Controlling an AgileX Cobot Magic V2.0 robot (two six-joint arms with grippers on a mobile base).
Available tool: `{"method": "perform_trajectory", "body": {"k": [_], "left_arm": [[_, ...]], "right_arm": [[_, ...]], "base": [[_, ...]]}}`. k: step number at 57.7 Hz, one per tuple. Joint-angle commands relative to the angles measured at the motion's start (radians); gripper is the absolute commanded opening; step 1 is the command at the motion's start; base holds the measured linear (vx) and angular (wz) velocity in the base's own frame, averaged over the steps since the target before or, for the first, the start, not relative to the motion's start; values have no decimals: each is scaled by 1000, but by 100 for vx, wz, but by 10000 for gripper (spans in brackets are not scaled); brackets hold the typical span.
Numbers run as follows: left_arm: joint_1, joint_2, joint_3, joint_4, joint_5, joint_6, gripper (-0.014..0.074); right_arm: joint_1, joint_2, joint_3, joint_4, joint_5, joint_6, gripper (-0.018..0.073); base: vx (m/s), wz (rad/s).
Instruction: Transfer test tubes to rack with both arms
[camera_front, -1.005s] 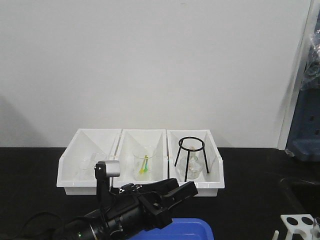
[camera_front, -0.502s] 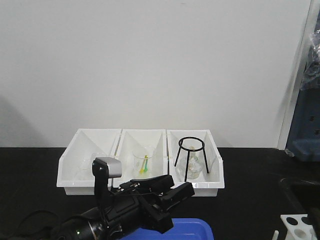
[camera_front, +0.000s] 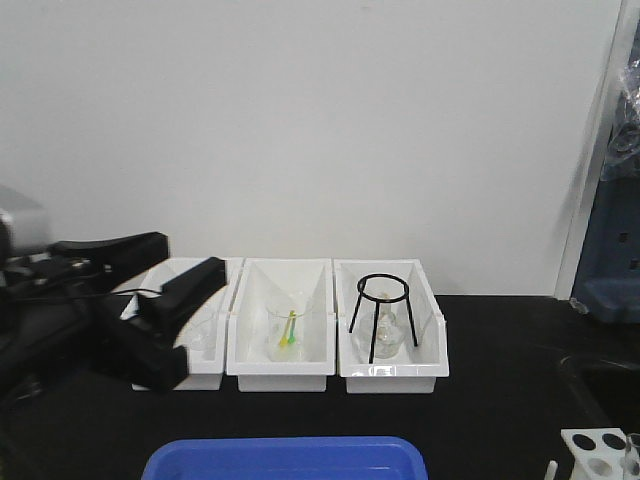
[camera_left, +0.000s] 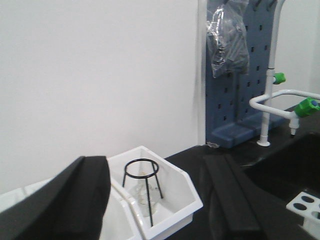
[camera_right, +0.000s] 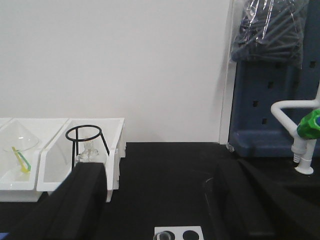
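The white rack (camera_front: 592, 449) stands at the bottom right of the front view, and a clear test tube (camera_front: 631, 451) shows at its right edge. My left gripper (camera_front: 188, 255) is raised at the far left in front of the left bin, open and empty. In the left wrist view the left gripper (camera_left: 155, 170) has its jaws wide apart and the rack (camera_left: 306, 205) is in the bottom right corner. In the right wrist view the right gripper (camera_right: 160, 170) is open and empty above the rack (camera_right: 178, 233), which has a test tube rim (camera_right: 162, 236) in one hole.
Three white sloped bins (camera_front: 285, 375) stand at the back. The middle one holds a beaker with green and yellow sticks (camera_front: 288, 330), the right one a black tripod ring (camera_front: 383, 315) over a flask. A blue tray (camera_front: 285, 458) lies in front. A blue pegboard and white taps (camera_left: 272, 97) stand to the right.
My left arm has swung from low centre over the blue tray up and to the far left. The blue tray is now uncovered. A dark shape by the rack is gone.
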Motion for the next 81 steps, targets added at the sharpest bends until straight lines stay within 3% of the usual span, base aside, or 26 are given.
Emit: {"method": "perform_trajectory", "body": {"k": [1, 8, 18, 49, 54, 63, 73, 81], "left_arm": [[1, -132, 30, -20, 10, 13, 516], [1, -257, 107, -20, 87, 12, 516], [1, -355, 172, -20, 97, 12, 516], [1, -369, 181, -22, 125, 29, 503], [1, -379, 181, -58, 153, 117, 447], [35, -413, 184, -197, 275, 257, 240], [140, -523, 302, -258, 247, 277, 2], [255, -665, 465, -260, 168, 276, -6]], "right_arm": [[-6, 1, -36, -10, -56, -4, 519], [-6, 1, -36, -9, -55, -4, 519], [-6, 1, -36, -8, -57, -4, 519], [-6, 1, -36, -8, -57, -4, 514], [-6, 1, -36, -8, -57, -4, 511], [-6, 1, -36, -8, -55, -4, 511], [-6, 1, -36, -8, -55, -4, 511], [-6, 1, -36, -7, -56, -4, 511]], "base": [[0, 0], [0, 0], [0, 0], [0, 0], [0, 0], [0, 0], [0, 0], [0, 0]]}}
